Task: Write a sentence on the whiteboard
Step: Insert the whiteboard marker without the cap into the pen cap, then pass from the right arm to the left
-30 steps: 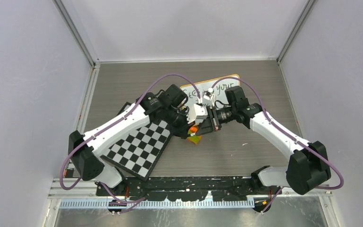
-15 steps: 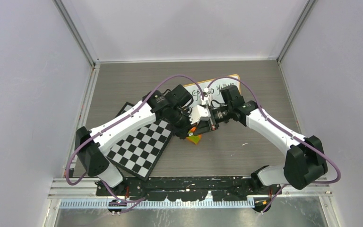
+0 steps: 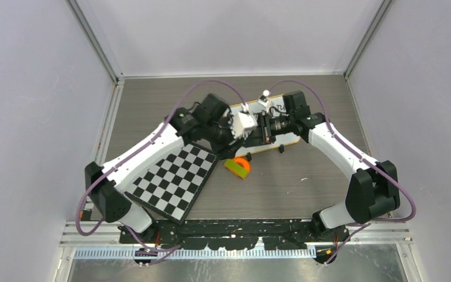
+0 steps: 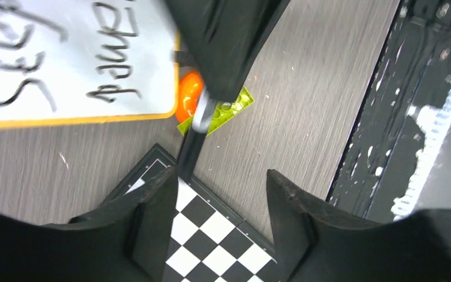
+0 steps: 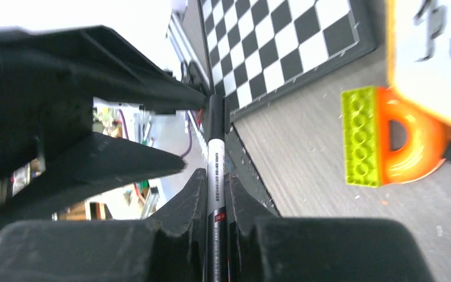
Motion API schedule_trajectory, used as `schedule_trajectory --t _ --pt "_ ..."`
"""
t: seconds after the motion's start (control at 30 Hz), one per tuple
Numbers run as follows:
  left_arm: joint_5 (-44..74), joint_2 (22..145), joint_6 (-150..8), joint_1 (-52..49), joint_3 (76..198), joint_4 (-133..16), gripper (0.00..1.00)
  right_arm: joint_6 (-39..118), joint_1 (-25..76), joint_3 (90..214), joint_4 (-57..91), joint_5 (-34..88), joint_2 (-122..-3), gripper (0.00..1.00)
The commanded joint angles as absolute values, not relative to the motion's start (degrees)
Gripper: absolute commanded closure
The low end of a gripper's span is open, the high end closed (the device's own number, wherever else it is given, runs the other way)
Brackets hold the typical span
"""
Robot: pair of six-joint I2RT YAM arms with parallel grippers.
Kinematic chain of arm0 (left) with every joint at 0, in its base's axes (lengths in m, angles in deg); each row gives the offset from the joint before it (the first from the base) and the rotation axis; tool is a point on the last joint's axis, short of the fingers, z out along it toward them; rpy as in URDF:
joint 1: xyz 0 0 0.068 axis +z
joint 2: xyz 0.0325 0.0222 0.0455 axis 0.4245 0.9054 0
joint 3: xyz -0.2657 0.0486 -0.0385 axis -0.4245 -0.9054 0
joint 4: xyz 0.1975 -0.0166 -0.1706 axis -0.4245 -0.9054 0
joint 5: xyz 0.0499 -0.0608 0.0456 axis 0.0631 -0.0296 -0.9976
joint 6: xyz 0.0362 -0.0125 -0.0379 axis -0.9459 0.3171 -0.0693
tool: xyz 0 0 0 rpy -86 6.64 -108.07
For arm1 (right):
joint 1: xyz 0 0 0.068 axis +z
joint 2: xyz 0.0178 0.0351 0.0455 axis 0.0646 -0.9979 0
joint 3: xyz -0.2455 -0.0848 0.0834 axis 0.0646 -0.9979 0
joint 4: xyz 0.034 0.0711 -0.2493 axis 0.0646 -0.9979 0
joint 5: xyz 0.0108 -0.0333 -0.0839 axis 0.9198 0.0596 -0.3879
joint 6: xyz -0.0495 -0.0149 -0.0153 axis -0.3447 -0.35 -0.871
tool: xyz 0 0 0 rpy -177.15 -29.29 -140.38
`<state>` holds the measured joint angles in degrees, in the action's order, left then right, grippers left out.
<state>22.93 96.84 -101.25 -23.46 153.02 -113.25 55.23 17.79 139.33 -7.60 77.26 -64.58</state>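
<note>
Whiteboard [image 4: 64,59] lies flat at the far middle of the table [image 3: 305,188], mostly covered in the top view by the two wrists that meet above it. The sentence [image 4: 114,59] already shows in dark ink, though only parts of it can be read

The main risk is a smear or a shove. Both wrists hang well above the wet-looking writing, but a low or crooked pull-away could drag a finger or cable through the ink or push the board sideways. The marker [image 5: 216,153] points straight at the left gripper [image 4: 220,176]. A sideways move by either arm could knock the marker's end against a finger and twist it in its grip. A green brick [image 5: 361,135] and an orange piece [image 5: 414,144] sit close to the board's near edge and could be bumped

Both arms reach forward and bend inward, the grippers nose to nose. The left arm passes over the chequered board [image 3: 173,182]. Its jaws stand apart with the marker's end between them. The right gripper [image 5: 215,182] is clamped narrow on the marker's barrel
</note>
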Motion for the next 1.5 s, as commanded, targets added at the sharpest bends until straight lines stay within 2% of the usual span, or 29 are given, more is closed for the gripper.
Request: schedule_trajectory --t 0.0,0.13,0.23,0.33,0.43,0.63,0.8,0.87,1.07,1.3,1.47 --pt "35.52 89.04 -96.62 -13.25 151.29 -106.59 0.38 57.49 14.24 142.55 -2.41 77.88 -61.62 1.0" --pt "50.66 84.81 -86.01 -2.06 145.58 -97.08 0.28 62.09 14.16 141.4 2.87 79.13 -59.75 1.0" --pt "64.24 82.9 -70.0 6.32 138.42 -81.45 0.25 66.7 14.18 139.96 8.59 79.99 -58.55 1.0" --pt "70.41 81.67 -52.37 8.4 130.23 -58.32 0.21 71.97 14.24 138.0 14.78 80.98 -57.18 1.0" --pt "71.69 81.16 -49.99 8.09 126.98 -52.44 0.2 75.55 15.0 137.5 17.11 82.61 -56.81 1.0" --pt "75.16 81.71 -57.1 4.44 126.67 -57.21 0.28 74.92 18.45 138.72 12.78 84.51 -57.73 1.0" --pt "71.27 82.4 -86.9 -1.14 133.1 -89.0 0.37 73.61 18.55 140.0 8.13 85.77 -58.48 1.0" --pt "68.5 82.5 -93.43 -2.57 134.81 -95.57 0.42 73.29 18.56 140.01 6.84 85.97 -58.2 1.0" --pt "65.82 82.09 -96.85 -3.81 136.24 -99.36 0.66 70.7 19.23 139.77 3.17 85.51 -57.82 1.0" --pt "61.05 83.43 -101.5 -9.45 139.82 -105.13 0.69 70.13 20.32 140.05 1.79 85.1 -58.29 1.0" --pt "61.38 84.22 -101.55 -10.07 139.84 -104.95 0.84 69.55 20.69 140.09 0.74 85.08 -58.13 1.0"
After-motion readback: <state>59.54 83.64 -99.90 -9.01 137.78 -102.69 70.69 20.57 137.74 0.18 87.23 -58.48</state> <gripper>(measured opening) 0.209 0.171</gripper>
